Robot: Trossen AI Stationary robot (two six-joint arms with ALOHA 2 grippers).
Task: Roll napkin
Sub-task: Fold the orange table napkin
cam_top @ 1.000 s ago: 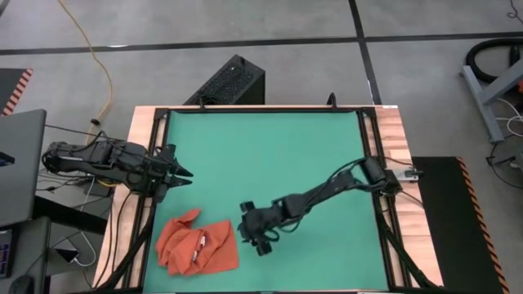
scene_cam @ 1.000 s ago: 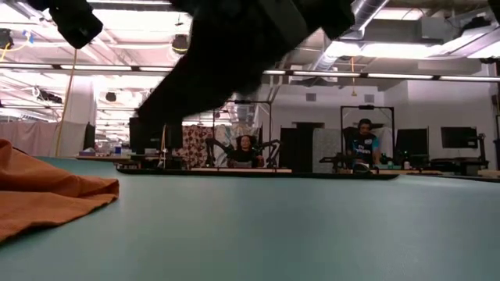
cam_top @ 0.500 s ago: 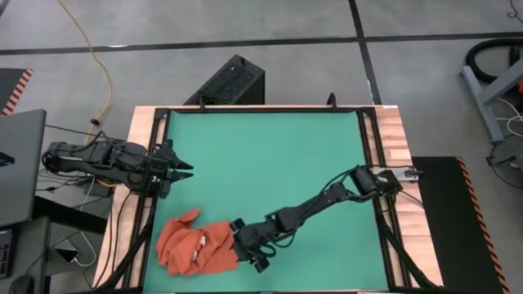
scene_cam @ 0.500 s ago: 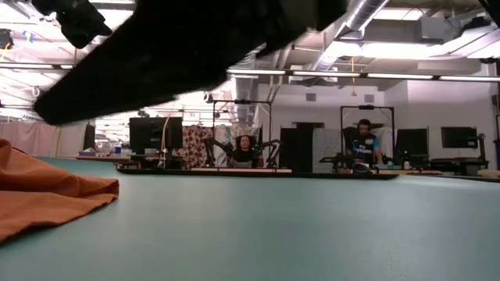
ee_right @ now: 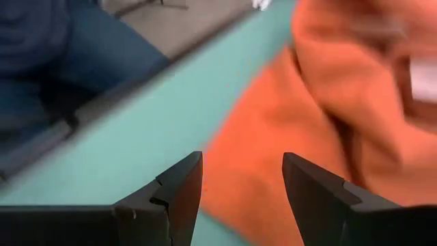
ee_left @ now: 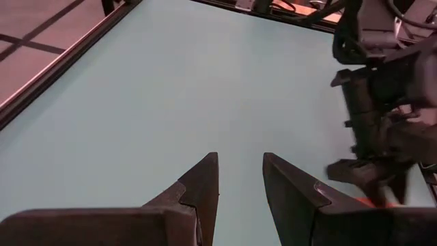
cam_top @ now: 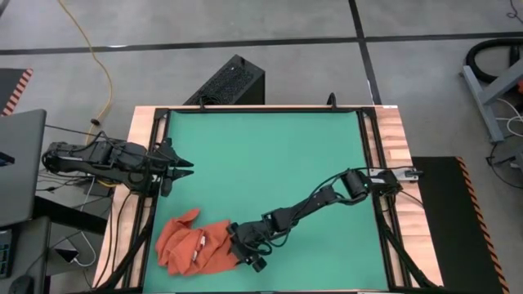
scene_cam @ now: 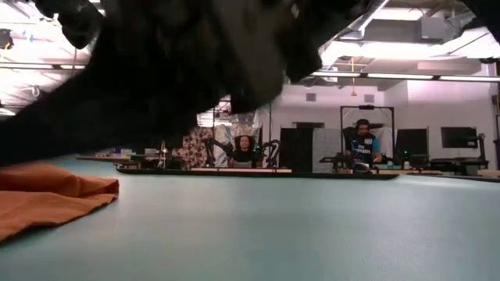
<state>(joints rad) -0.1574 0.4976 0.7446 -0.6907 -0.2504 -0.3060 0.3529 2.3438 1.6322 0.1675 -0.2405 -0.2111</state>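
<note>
The orange-red napkin [cam_top: 192,245] lies crumpled on the green mat [cam_top: 270,155] near its near left corner, a small white tag [cam_top: 198,242] showing on top. My right gripper [cam_top: 235,247] is open and low at the napkin's right edge. In the right wrist view the cloth [ee_right: 328,102] fills the space ahead of that gripper [ee_right: 242,181]. My left gripper [cam_top: 189,169] waits open above the mat's left edge, nothing between its fingers [ee_left: 205,184]. The low view shows only part of the napkin [scene_cam: 47,199] under the dark arm. My right gripper's open fingers [ee_right: 181,188] slant down from the table's right side at the napkin's right edge [ee_right: 239,157]. Whether they touch the cloth, I cannot tell.
A black box [cam_top: 229,82] stands beyond the far edge and a laptop [cam_top: 20,163] sits left of the table. A person's blue-clad legs [ee_right: 61,48] show past the near edge. People sit at desks far behind [scene_cam: 363,144]. The mat's middle and right are bare.
My right gripper has gone toward the table's left and near edges and down, reaching the napkin's right edge, and has rolled a little. It stays open. The napkin has not moved.
</note>
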